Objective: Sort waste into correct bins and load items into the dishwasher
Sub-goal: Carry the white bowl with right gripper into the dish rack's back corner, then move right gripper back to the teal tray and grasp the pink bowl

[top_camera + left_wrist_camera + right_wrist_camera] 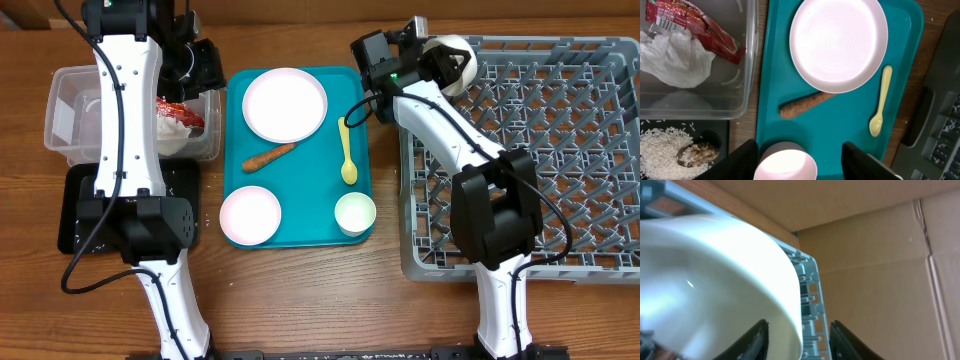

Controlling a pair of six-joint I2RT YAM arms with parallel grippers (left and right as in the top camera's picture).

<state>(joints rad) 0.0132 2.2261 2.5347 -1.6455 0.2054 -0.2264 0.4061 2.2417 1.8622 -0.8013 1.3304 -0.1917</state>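
The left arm (128,110) stretches straight toward the far side, and the left gripper (801,158) faces down with its fingers apart. The right arm (455,135) angles far and leftward, and the right gripper (799,339) has its fingers parted too.

The left arm (135,130) and right arm (440,118) share one build — glossy white link shells between boxy matte-black joint housings. Thin black cables (112,95) loop alongside each. A small green light (397,76) glows on the right wrist; the fingers (747,161) are black, tapered.
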